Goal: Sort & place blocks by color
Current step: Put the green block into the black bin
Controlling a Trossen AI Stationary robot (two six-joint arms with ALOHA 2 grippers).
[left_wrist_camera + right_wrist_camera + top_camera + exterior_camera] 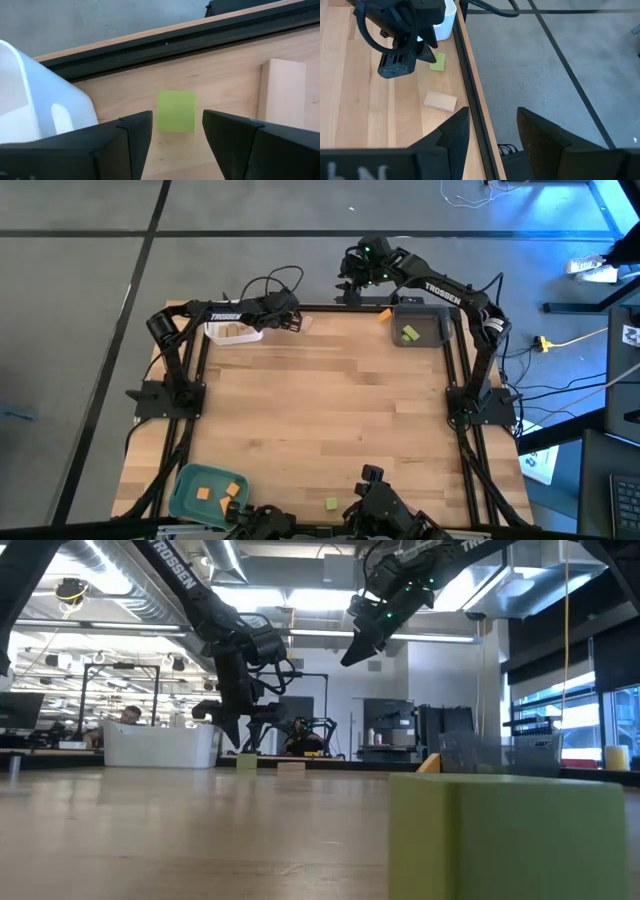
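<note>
My left gripper (177,135) is open and hovers by the table's far edge (297,322), right of the white tray (233,331). Its fingers stand on either side of a light green block (176,111) that lies flat on the table, and touch nothing. A tan block (282,92) lies just beside the green one. My right gripper (492,135) is open and raised past the far edge, over the floor (350,280). Tan blocks lie in the white tray, and a green block (408,333) lies in the grey tray (438,330).
An orange block (384,314) lies at the far edge, left of the grey tray. The teal tray (190,498) at the near left corner holds orange blocks. Another green block (331,503) lies near the near edge. The middle of the table is bare wood.
</note>
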